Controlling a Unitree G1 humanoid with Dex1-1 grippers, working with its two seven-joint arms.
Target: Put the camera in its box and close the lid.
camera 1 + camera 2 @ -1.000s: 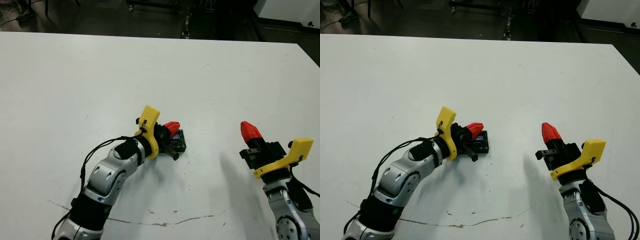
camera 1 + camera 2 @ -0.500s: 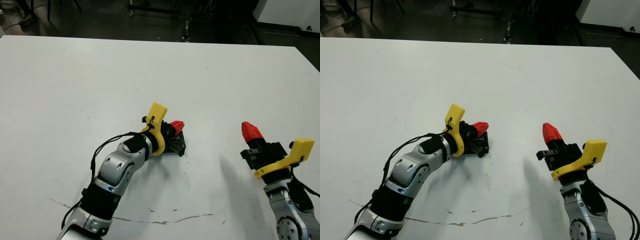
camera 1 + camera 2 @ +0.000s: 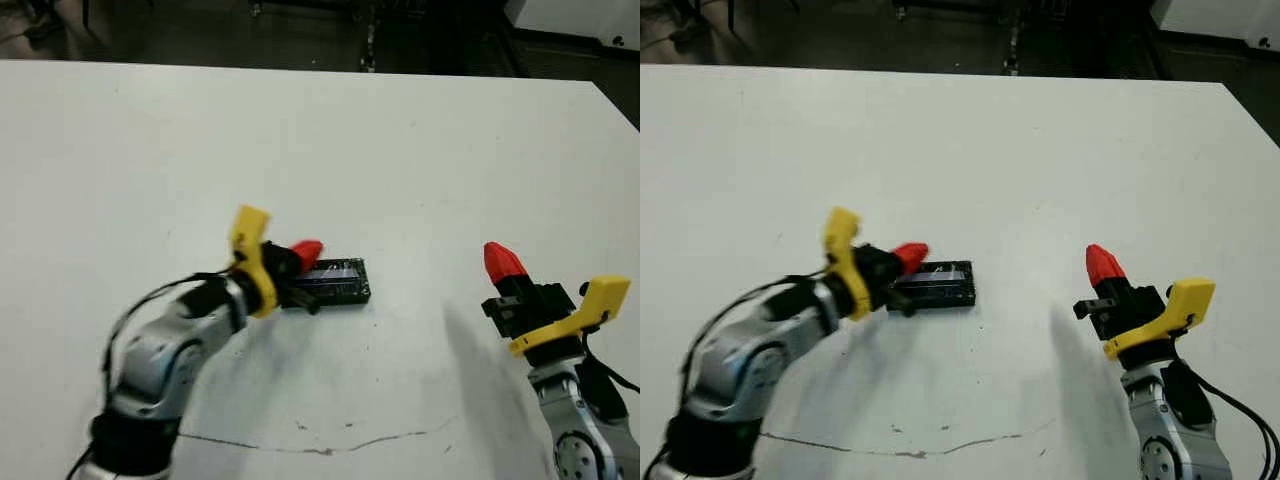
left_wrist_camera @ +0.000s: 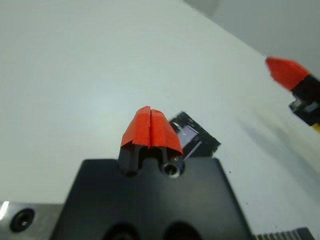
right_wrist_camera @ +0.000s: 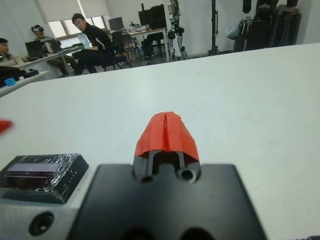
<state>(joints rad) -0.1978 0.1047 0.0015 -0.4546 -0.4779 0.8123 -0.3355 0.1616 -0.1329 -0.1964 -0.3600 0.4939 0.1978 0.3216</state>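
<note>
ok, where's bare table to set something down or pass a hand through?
Free: the white table beyond both arms, and the gap between the glossy black rectangular lid and the right end effector. Crowded: only where the shut left end effector meets the lid's end.

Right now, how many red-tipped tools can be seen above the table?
2. The left tool is near the table's middle, at the left end of the glossy black lid; the right tool is apart, toward the table's right edge. Both are shut.
</note>
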